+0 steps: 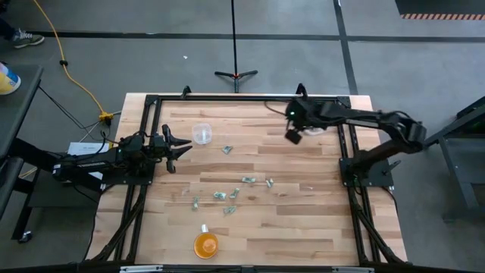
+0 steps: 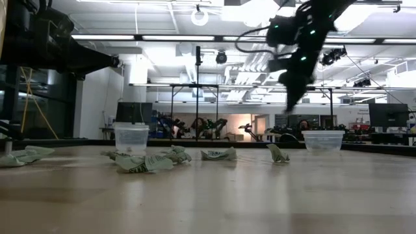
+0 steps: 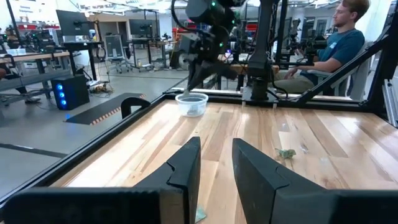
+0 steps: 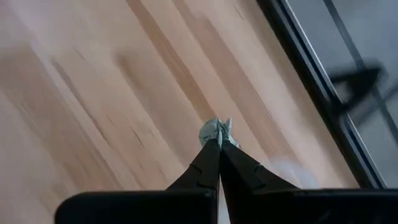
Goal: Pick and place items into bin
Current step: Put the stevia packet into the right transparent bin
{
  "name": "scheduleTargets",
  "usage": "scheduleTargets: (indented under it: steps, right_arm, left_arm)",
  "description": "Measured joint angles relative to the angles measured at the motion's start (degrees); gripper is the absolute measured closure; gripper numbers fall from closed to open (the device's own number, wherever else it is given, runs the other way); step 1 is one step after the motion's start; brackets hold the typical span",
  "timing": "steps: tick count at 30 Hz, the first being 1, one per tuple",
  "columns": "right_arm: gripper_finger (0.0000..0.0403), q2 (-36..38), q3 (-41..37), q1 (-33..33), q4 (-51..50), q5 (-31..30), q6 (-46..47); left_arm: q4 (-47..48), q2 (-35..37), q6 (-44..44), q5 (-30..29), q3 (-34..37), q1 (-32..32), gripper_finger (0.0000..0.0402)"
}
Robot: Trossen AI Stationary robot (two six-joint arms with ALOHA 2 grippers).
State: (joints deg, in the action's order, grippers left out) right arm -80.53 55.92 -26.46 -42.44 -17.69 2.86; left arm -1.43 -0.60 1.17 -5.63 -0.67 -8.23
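The wooden table (image 1: 303, 227) bears scattered green items (image 1: 227, 195), two clear cups (image 1: 201, 133) and an orange cup (image 1: 206, 244).

Pale-green items (image 1: 227, 194) scattered mid-table, seemingly crumpled.

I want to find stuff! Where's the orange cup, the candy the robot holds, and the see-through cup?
orange cup (image 1: 206, 244), high view, its middle.
candy (image 4: 215, 130), right wrist view, its crumpled tip.
see-through cup (image 1: 201, 134), high view, its middle.

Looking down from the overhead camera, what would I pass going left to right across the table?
Left claw → clear cup → scattered green candies → right claw, holding one candy.
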Motion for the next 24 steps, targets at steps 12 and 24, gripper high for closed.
scheduleTargets:
  steps: [12, 24]
  right_arm:
    - [0.0401, 3.32, -5.97, -8.60, -9.36, -0.13, 0.96]
    - [0.0302, 3.30, -8.94, -11.06, -1.50, -1.66, 0.87]
  left_arm:
    - [0.00, 0.00, 0.00, 0.00, 0.00, 0.00, 0.0273]
    - [0.00, -0.01, 0.01, 0.00, 0.00, 0.00, 0.0273]
